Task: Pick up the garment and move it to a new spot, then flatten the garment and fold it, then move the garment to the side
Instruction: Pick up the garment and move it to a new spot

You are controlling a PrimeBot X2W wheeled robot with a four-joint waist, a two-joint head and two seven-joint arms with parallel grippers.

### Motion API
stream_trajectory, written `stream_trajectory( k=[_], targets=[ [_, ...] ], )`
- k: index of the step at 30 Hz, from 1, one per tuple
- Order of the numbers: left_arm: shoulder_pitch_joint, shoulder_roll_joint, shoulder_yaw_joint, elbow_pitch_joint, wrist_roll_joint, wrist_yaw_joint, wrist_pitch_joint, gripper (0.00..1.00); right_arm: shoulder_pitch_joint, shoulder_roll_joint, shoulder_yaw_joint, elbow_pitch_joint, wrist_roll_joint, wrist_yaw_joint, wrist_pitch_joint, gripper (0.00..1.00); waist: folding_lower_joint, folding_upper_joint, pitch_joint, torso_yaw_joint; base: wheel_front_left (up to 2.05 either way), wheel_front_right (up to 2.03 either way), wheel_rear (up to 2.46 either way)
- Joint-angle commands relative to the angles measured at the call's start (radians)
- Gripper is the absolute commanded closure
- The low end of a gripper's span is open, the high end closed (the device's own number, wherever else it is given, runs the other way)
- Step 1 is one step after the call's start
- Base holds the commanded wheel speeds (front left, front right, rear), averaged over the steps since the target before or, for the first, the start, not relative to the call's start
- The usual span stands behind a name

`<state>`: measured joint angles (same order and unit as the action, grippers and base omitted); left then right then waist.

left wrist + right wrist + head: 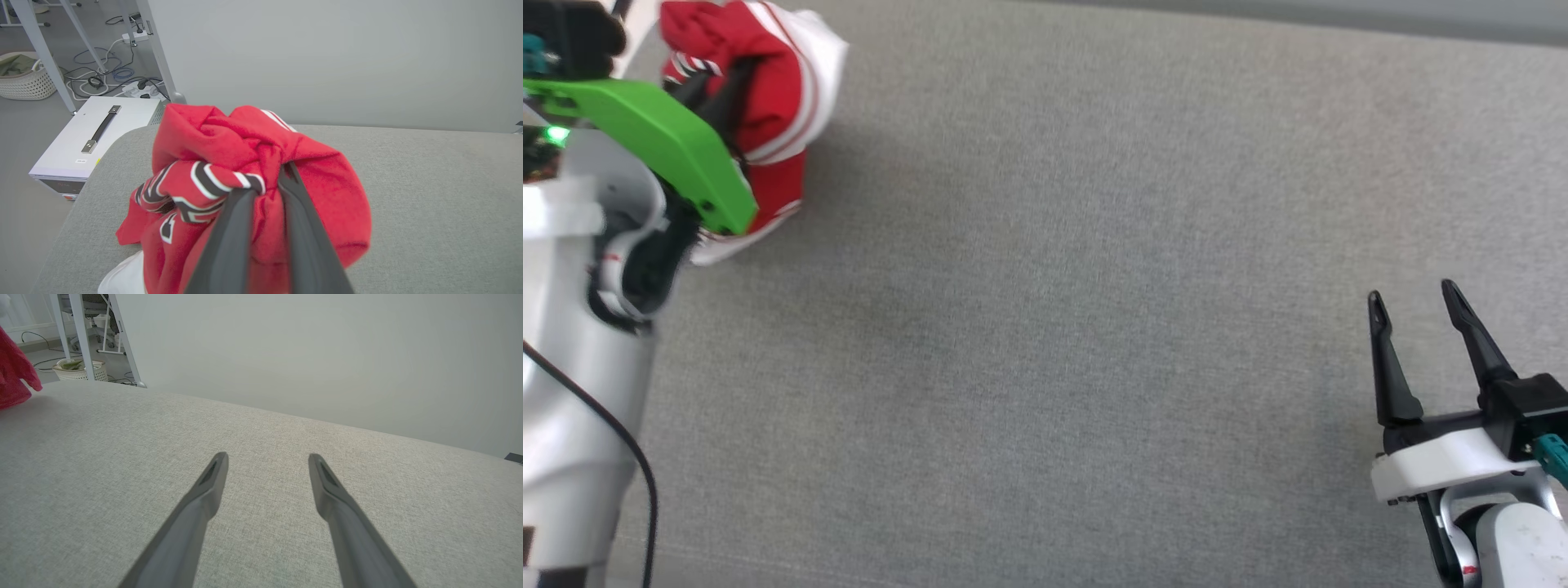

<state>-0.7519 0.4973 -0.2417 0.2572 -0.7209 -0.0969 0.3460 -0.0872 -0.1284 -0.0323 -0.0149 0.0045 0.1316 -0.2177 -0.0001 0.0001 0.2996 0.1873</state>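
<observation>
The garment (229, 139), one only, is a crumpled red jersey bundle with white sleeve cloth, striped trim and black white-edged lettering. It is bunched over the far left corner of the table (1094, 327); I cannot tell whether its lowest fold touches the surface. The one table is wide, with a rounded corner and a grey, finely woven cloth cover. A plain pale wall (327, 61) runs behind it.

There are two grippers. The left gripper (269, 179) has its jaws pinched narrow on a gathered knot of the garment, and the long dark fingers (229, 245) hide part of the cloth. A green plastic cover (662, 147) on that arm hides the garment's near edge in the head view. The right gripper (1413, 292) hovers low at the near right, well apart from the garment, with its jaws wide and holding nothing.

On the floor past the corner are one white box (102, 134) with a black handle, one pale woven basket (24, 81) and loose cables (106, 77).
</observation>
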Motion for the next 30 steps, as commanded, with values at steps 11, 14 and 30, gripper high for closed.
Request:
stream_trajectory(
  k=[11, 14, 30],
  targets=[
    [0.113, -0.079, -0.12, -0.186, 0.005, 0.016, 0.067, 1.0, 0.045, 0.013, -0.087, 0.039, 0.016, -0.001, -0.025, 0.0, 0.0001, -0.0001, -0.172, -0.111, 0.0, 0.0, 0.0],
    [0.116, -0.106, -0.165, -0.2, 0.001, 0.008, 0.087, 1.0, 0.053, 0.026, -0.096, 0.032, 0.01, -0.001, -0.025, 0.0, 0.0001, -0.0001, -0.18, -0.147, 0.0, 0.0, 0.0],
    [-0.049, -0.418, -0.498, 0.076, 0.104, -0.028, -0.047, 1.0, 0.006, 0.06, -0.106, 0.053, 0.009, -0.001, -0.024, 0.0, 0.0001, -0.0001, -0.006, -0.356, 0.0, 0.0, 0.0]
  ],
)
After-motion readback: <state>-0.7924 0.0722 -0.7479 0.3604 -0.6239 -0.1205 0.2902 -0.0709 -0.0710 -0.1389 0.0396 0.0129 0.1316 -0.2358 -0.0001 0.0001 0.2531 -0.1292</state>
